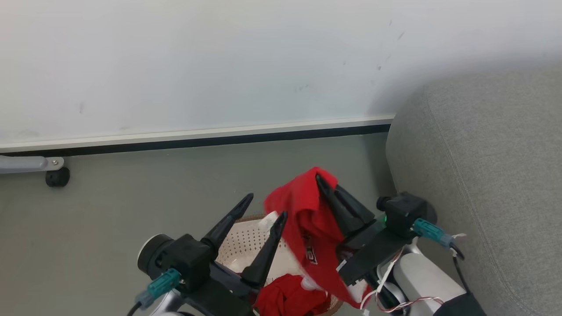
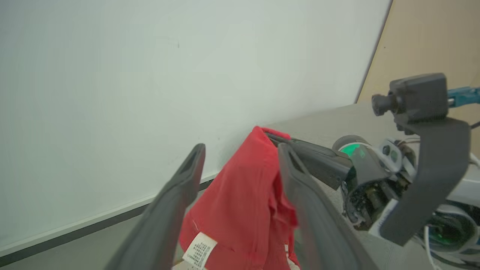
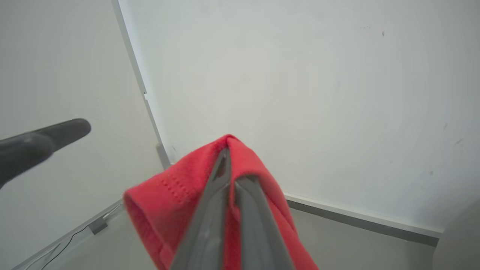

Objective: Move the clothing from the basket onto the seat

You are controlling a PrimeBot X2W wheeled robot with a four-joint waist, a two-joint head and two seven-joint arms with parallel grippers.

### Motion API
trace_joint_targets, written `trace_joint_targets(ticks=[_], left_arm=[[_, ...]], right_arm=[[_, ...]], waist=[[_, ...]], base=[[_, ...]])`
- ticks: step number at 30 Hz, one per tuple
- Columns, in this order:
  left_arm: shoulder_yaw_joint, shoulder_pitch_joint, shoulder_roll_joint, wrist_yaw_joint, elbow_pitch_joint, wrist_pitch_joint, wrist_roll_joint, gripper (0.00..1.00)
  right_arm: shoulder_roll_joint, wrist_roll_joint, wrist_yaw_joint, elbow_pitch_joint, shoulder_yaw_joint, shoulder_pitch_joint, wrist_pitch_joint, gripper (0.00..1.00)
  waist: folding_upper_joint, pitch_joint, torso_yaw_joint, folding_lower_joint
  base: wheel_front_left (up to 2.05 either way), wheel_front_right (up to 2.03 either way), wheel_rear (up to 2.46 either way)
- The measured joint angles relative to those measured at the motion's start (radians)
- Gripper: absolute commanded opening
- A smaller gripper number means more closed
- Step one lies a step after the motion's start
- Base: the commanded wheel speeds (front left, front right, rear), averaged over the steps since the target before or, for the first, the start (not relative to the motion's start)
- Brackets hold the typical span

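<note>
Red clothing [image 1: 307, 210] hangs over the basket [image 1: 246, 239] on the floor, its top fold pinched in the right tool [image 1: 327, 183], whose 2 fingers are closed and slant up-left. The left tool [image 1: 268, 207] beside it points up, spread wide and gripping nothing. The grey seat [image 1: 483, 175] stands to the right.

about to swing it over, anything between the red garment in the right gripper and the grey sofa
Nothing visible does. The right gripper is shut on the red garment, held above the basket, and the grey sofa lies just to its right, with floor showing between. The open left gripper stands on its other side.
</note>
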Motion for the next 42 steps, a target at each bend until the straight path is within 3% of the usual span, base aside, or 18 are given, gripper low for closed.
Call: trace_joint_targets(ticks=[17, 33, 42], left_arm=[[-0.089, 0.060, 0.053, -0.009, -0.016, 0.047, 0.077, 1.00], [-0.088, 0.059, 0.075, -0.003, -0.065, 0.057, 0.102, 1.00], [-0.088, 0.032, 0.094, -0.001, -0.102, 0.075, 0.133, 1.00]], right_arm=[[-0.072, 0.004, -0.035, -0.029, -0.093, -0.016, -0.013, 0.00], [-0.115, 0.004, -0.061, -0.064, -0.157, -0.029, -0.020, 0.00], [-0.159, 0.017, -0.079, -0.075, -0.240, -0.121, -0.021, 0.00]], waist=[[0.0000, 0.030, -0.076, 0.0000], [0.0000, 0.082, -0.210, 0.0000], [0.0001, 0.148, -0.282, 0.0001]], base=[[0.00, 0.00, 0.00], [0.00, 0.00, 0.00], [0.00, 0.00, 0.00]])
